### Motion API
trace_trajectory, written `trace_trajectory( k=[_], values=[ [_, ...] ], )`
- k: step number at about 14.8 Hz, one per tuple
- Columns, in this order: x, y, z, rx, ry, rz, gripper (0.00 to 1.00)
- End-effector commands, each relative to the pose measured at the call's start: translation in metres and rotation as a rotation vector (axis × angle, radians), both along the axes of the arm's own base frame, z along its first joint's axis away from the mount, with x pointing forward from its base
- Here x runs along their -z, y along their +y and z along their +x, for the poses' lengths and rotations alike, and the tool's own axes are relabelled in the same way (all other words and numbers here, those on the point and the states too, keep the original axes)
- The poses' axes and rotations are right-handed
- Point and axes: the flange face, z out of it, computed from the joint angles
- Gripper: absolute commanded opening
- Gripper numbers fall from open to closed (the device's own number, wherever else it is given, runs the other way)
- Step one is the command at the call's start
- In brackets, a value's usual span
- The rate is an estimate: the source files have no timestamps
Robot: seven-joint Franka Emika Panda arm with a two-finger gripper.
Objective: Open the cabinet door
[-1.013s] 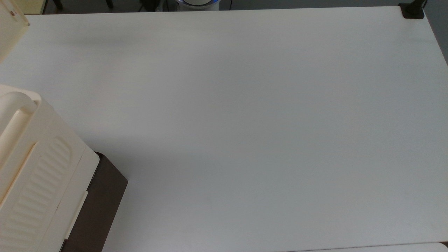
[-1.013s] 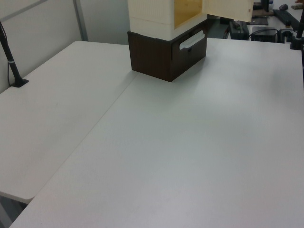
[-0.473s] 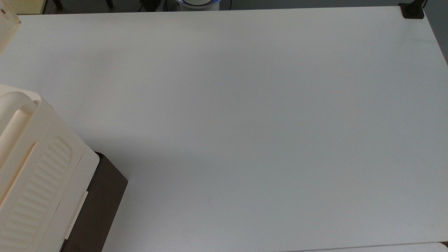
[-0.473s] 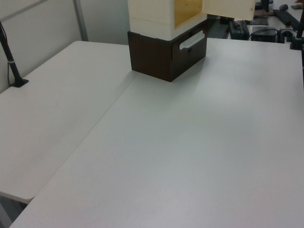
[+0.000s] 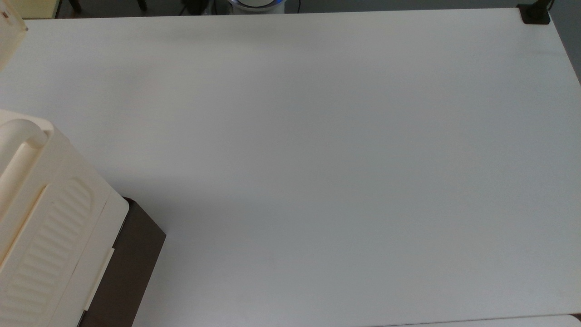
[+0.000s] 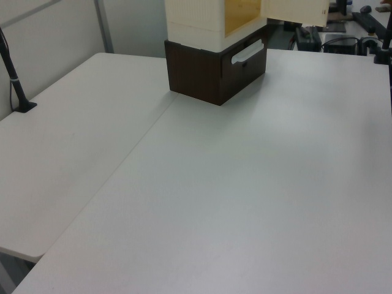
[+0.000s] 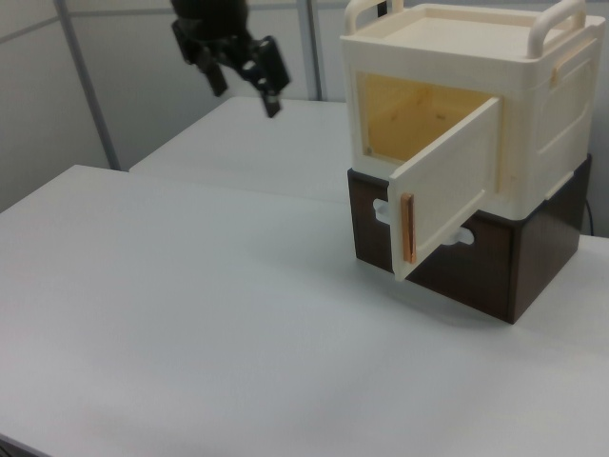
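A: Item one, the cabinet (image 7: 476, 143). Condition?

B: Boxy cream plastic unit seated on a dark brown base (image 7: 495, 267), rounded bar handles on top, ribbed side panel. It stands on the white table (image 7: 190, 333). In the top view the cabinet (image 5: 45, 227) sits at the table's lower left corner; in the left view the cabinet (image 6: 211, 37) is at the far end.

A: Item two, the cabinet door (image 7: 447, 186).

B: Flat cream panel, hinged at the cabinet's front, swung well out from the opening. An orange-brown strip runs along its free edge. The yellowish interior behind it is exposed. In the left view the cabinet door (image 6: 294, 11) juts out from the cabinet's front; in the top view a corner of the cabinet door (image 5: 9, 32) sticks out beyond the cabinet.

A: Item three, the gripper (image 7: 245, 78).

B: Black, two fingers spread apart, holding nothing. It hangs in the air well apart from the cabinet, on the door side, above door height.

A: Step in hand?

B: Judged as finished or near it. If anything remains, retreat away from the cabinet, keeping clear of the door's free edge so nothing nudges it back shut.
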Motion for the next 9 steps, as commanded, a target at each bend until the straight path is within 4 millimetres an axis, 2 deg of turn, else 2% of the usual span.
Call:
trace_trajectory(
  k=[1, 5, 6, 7, 9],
  values=[
    [0.019, 0.057, 0.022, 0.050, 0.072, 0.046, 1.00],
    [0.057, 0.122, 0.044, -0.049, 0.159, -0.017, 1.00],
    [0.071, 0.135, 0.052, -0.071, 0.188, -0.046, 1.00],
    [0.087, 0.144, 0.063, -0.091, 0.217, -0.091, 1.00],
    [0.107, 0.148, 0.076, -0.110, 0.251, -0.118, 1.00]
  ],
)
